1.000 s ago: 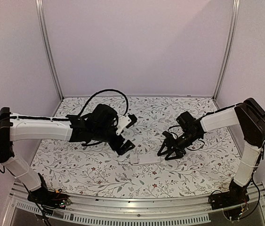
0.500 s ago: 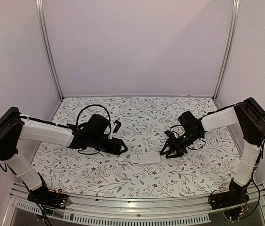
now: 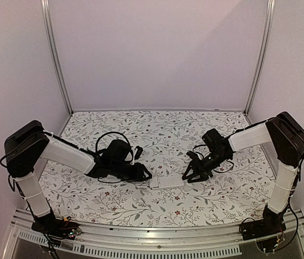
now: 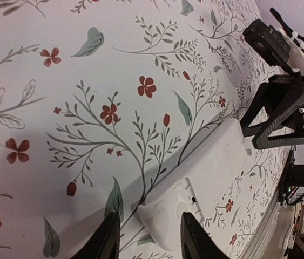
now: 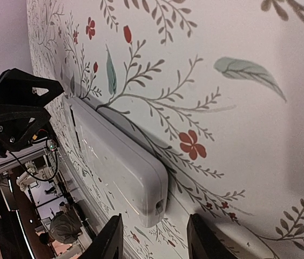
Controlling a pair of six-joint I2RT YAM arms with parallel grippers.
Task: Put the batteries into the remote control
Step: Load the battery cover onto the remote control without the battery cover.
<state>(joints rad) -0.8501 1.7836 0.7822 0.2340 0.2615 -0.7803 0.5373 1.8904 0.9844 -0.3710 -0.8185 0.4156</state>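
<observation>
The remote control (image 3: 167,182) lies flat on the floral table, its plain white back up. In the left wrist view a cover seam shows near the remote's (image 4: 216,156) left end. My left gripper (image 3: 145,175) is low at that end, and its open jaws (image 4: 150,217) straddle it: one finger is apart from the remote, the other is at its edge. My right gripper (image 3: 187,175) is open around the right end of the remote (image 5: 114,162), with gaps on both sides (image 5: 156,218). The batteries are out of view.
The floral tabletop (image 3: 157,135) is walled by white panels with metal posts (image 3: 54,59) at the back corners. A metal rail (image 3: 152,237) runs along the near edge. Each wrist view shows the opposite gripper beyond the remote: the right one (image 4: 281,116), the left one (image 5: 14,113).
My left arm has come down to the remote's left end, its jaws narrowing from wide open. My right gripper's jaws have also narrowed around the right end.
</observation>
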